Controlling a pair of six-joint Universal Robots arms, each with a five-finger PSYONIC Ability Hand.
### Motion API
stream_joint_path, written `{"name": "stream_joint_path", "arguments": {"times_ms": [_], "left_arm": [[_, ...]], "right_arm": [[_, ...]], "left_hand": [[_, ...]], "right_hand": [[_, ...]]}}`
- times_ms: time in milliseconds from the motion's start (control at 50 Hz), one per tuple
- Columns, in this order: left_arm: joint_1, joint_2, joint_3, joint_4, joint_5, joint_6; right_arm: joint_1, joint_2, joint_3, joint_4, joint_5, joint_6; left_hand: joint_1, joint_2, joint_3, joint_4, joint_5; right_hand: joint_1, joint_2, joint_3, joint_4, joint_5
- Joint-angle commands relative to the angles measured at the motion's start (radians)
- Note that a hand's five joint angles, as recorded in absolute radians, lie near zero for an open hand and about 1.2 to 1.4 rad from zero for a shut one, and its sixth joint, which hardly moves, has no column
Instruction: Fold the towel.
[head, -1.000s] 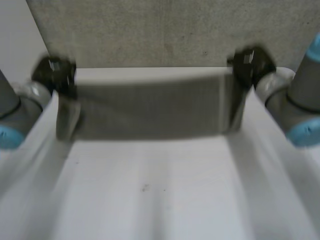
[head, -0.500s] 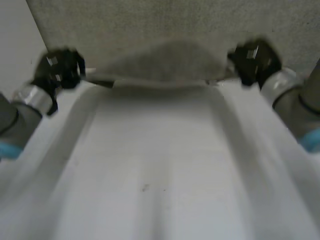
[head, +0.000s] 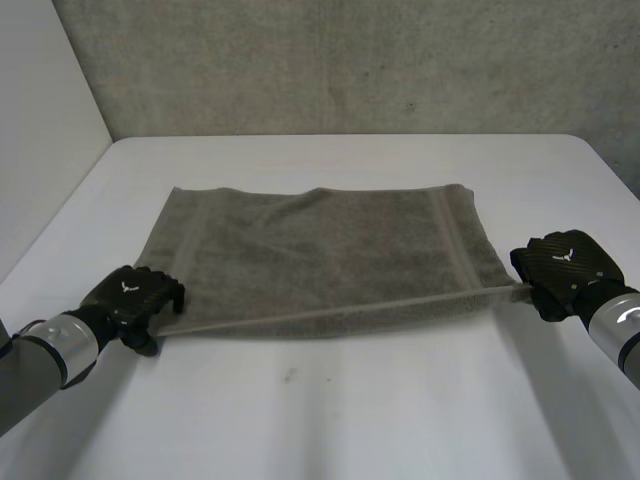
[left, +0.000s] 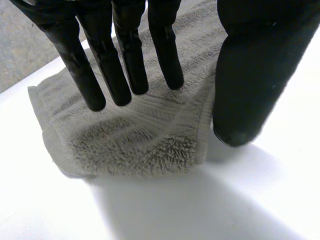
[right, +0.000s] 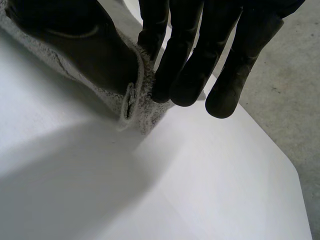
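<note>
A grey towel (head: 320, 260) lies flat on the white table (head: 330, 420), doubled over with its near edge stretched between my hands. My left hand (head: 135, 295) rests at the near left corner. In the left wrist view its fingers (left: 125, 75) are straight above the towel corner (left: 135, 140) and the thumb (left: 250, 75) stands apart, holding nothing. My right hand (head: 565, 265) is at the near right corner. In the right wrist view my right hand (right: 185, 60) pinches the towel corner (right: 135, 107) between thumb and fingers.
A grey floor shows beyond the table's far edge. The table's left edge (head: 60, 220) and right far corner (head: 590, 150) lie close to the arms. A small dark speck (head: 290, 376) marks the table in front of the towel.
Both hands came down and toward the near side from high at the back, laying the hanging towel flat. The left hand's fingers have opened off its corner.
</note>
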Motion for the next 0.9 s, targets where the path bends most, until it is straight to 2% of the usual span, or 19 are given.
{"name": "stream_joint_path", "arguments": {"times_ms": [20, 240, 420, 660, 720, 760, 780, 820, 900], "left_arm": [[-0.008, 0.000, -0.029, 0.009, -0.002, -0.009], [0.001, 0.020, -0.081, 0.022, -0.018, -0.009], [0.011, 0.046, -0.087, 0.061, -0.109, -0.012], [0.034, 0.050, -0.096, 0.094, -0.120, -0.012], [0.037, 0.060, -0.096, 0.092, -0.120, -0.015], [0.038, 0.066, -0.099, 0.092, -0.120, -0.015], [0.038, 0.066, -0.099, 0.092, -0.120, -0.015], [0.044, 0.085, -0.108, 0.092, -0.120, -0.017], [0.055, 0.108, -0.122, 0.092, -0.119, -0.017]], "right_arm": [[0.000, 0.005, 0.030, -0.041, -0.005, 0.037], [-0.003, 0.005, 0.038, -0.044, -0.003, 0.038], [-0.001, 0.005, 0.048, -0.044, -0.002, 0.038], [-0.004, 0.005, 0.048, -0.044, 0.003, 0.038], [-0.004, 0.005, 0.048, -0.044, 0.003, 0.038], [-0.004, 0.005, 0.048, -0.044, 0.006, 0.037], [-0.004, 0.005, 0.048, -0.044, 0.006, 0.037], [-0.006, 0.005, 0.048, -0.042, 0.007, 0.037], [-0.004, 0.005, 0.048, -0.041, 0.012, 0.037]], "left_hand": [[-0.056, -0.051, -0.052, -0.052, -0.049], [-0.059, -0.054, -0.055, -0.055, -0.052], [-0.038, -0.033, -0.035, -0.034, -0.031], [0.044, 0.049, 0.048, 0.048, 0.051], [0.123, 0.128, 0.127, 0.127, 0.130], [0.424, 0.429, 0.428, 0.428, 0.431], [0.426, 0.431, 0.429, 0.430, 0.433], [0.662, 0.667, 0.666, 0.666, 0.669], [0.736, 0.742, 0.740, 0.740, 0.744]], "right_hand": [[0.054, 0.061, 0.059, 0.053, 0.037], [0.054, 0.061, 0.059, 0.053, 0.037], [0.054, 0.061, 0.059, 0.053, 0.037], [0.054, 0.061, 0.059, 0.053, 0.037], [0.054, 0.061, 0.059, 0.053, 0.037], [0.054, 0.061, 0.059, 0.053, 0.037], [0.054, 0.061, 0.059, 0.053, 0.037], [0.054, 0.061, 0.059, 0.053, 0.037], [0.054, 0.061, 0.059, 0.053, 0.037]]}}
